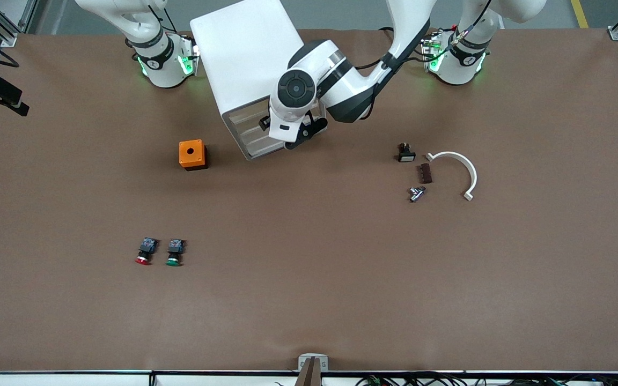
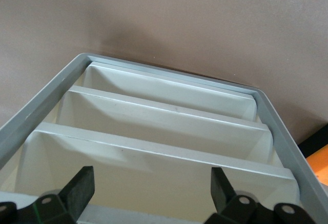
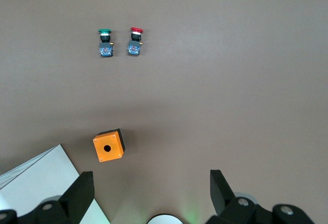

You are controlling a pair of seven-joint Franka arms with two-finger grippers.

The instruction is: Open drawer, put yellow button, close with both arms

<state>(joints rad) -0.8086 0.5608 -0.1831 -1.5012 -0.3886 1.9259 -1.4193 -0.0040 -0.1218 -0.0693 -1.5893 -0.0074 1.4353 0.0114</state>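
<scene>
Apparently the right arm waits. Its tool point(image 3: 151, 175) hangs high over the counter point(image 1: 341, 279) at the right arm's end, in the upper part of the frame. The fingers are spread wide and nothing is between them. I judge that it is kept up there so that it leaves room at the cabinet.

Low in the frame, 2 buttons lie side by side: the red-capped button point(image 1: 143, 254) and the green-capped button point(image 1: 174, 254). They are not the task's own. An orange box point(image 1: 192, 154) with 1 hole stands above them in the frame, just beside the cabinet point(image 1: 244, 48).

In the upper middle of the frame, the left arm reaches across to the cabinet's front. Its tool point(image 2: 151, 170) is released and grasps nothing. It is in front of the drawer point(image 1: 243, 115), the uppermost of 4, probably to take or to push its front edge. Whether this drawer is pulled out a little, I cannot tell.

The yellow button does not show in any view. It may already be inside the drawer or hidden by the arm, which I also cannot tell.

Toward the left arm's end, 4 small parts lie near each other: a black switch point(image 1: 405, 153), a brown block point(image 1: 425, 172), a metal fitting point(image 1: 417, 193) and a white curved bracket point(image 1: 462, 166).
</scene>
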